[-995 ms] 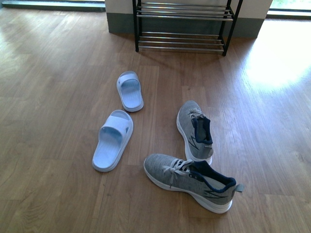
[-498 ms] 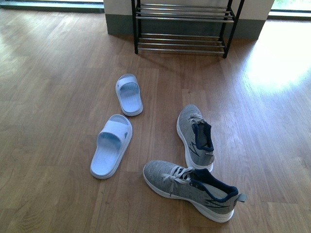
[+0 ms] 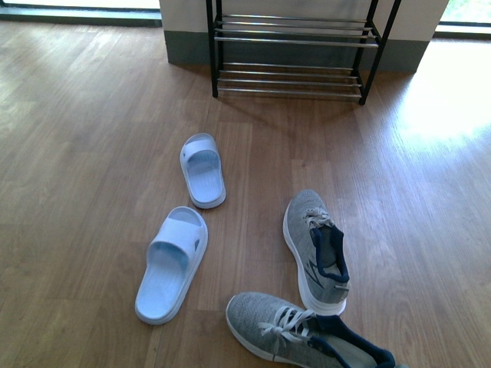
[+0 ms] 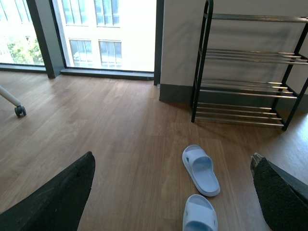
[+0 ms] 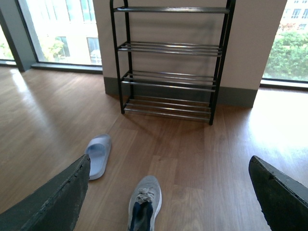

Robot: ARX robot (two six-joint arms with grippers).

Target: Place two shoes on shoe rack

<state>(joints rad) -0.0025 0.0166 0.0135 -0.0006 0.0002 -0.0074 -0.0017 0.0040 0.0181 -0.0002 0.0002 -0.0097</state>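
Before the shoe rack (image 3: 291,74) lie grey sneakers (image 3: 316,253) and blue slides (image 3: 203,170); left pincer (image 4: 172,156) and right pincer (image 5: 169,159) gape empty.

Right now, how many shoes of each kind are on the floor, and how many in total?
Pale blue slide sandals: 2
Grey knit sneakers: 2
Total: 4 shoes, none on the shoe rack yet.
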